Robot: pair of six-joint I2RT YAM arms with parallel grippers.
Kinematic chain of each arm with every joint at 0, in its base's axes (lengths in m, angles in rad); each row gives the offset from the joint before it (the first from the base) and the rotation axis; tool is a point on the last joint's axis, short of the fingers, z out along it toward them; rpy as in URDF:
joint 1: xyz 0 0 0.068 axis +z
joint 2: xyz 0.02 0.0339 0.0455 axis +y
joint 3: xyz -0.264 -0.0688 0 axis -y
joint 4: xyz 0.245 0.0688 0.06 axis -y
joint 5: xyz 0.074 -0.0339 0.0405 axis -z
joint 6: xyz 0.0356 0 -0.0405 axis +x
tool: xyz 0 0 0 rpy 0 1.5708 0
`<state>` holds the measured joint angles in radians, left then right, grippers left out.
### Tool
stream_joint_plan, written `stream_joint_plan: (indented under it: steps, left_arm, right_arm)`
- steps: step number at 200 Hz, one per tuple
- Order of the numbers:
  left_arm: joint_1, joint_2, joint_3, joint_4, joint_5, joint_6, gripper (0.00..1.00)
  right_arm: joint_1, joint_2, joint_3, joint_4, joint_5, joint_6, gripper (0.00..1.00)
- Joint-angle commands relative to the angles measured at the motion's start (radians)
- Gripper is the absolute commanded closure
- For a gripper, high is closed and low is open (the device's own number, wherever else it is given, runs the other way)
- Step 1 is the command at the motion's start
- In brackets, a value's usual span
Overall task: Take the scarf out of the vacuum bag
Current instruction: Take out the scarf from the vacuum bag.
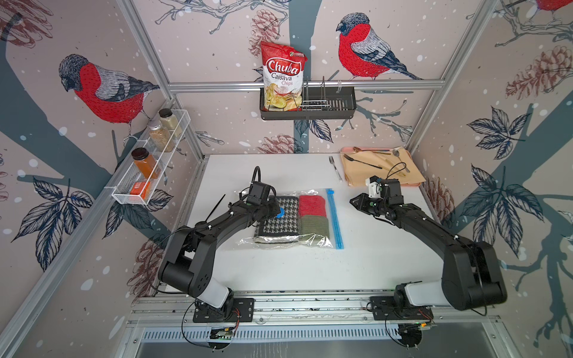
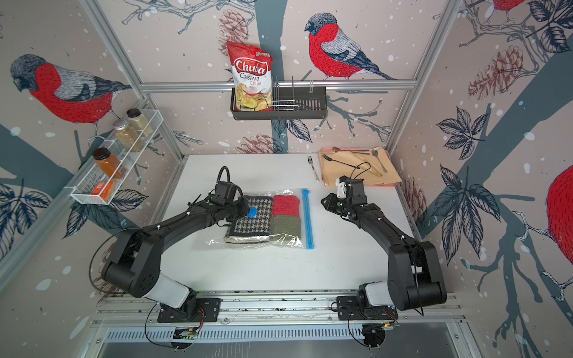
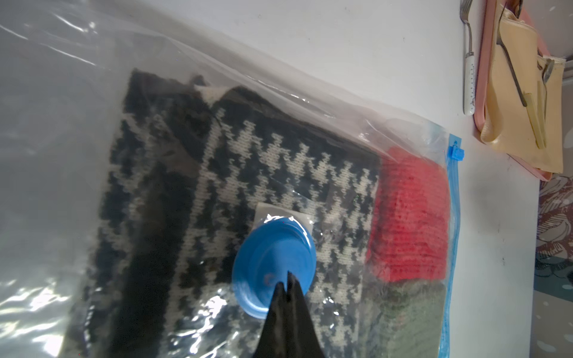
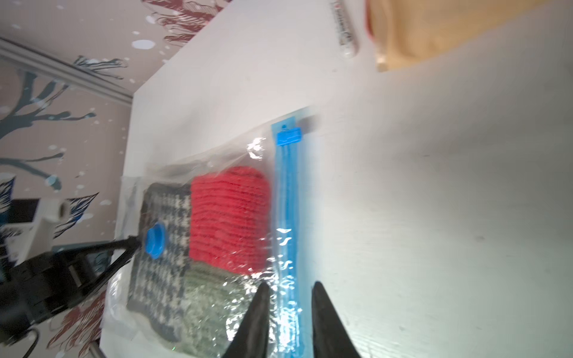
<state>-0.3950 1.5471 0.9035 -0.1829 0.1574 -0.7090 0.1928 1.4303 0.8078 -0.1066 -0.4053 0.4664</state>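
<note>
Two bent arms (image 1: pixel 217 221) (image 1: pixel 434 226), left jaws closed at cap (image 3: pixel 273 257), right jaws parted

The bag (image 3: pixel 46 155) is clear, glossy, crinkled plastic. At the left claw (image 3: pixel 285 279), its cap (image 3: pixel 273 254) is smooth blue plastic, and the scarf (image 3: pixel 279 161) beneath is coarse cloth. Near the matt black right claw (image 4: pixel 290 283), the zip strip (image 4: pixel 286 201) is glossy plastic. The desk (image 4: pixel 434 217) is matt white.
</note>
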Motion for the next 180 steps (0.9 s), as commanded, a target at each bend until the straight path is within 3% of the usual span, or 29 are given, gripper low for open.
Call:
stream_joint_plan:
  steps: [1, 22, 120, 180]
  left_arm:
    - [-0.007, 0.009, -0.010, 0.030, 0.018, -0.024, 0.93]
    - [-0.007, 0.026, -0.032, 0.021, -0.003, -0.034, 0.94]
    - [-0.011, 0.080, -0.114, 0.013, -0.105, -0.033, 0.96]
    - [-0.013, 0.076, -0.130, -0.002, -0.122, -0.022, 0.97]
  right_arm:
    - [-0.007, 0.067, 0.011, -0.025, 0.068, -0.014, 0.78]
    - [-0.001, 0.137, 0.016, 0.010, 0.037, -0.009, 0.84]
    - [0.062, 0.211, 0.004, 0.076, -0.112, -0.025, 0.82]
    - [0.085, 0.234, -0.018, 0.137, -0.190, -0.002, 0.86]
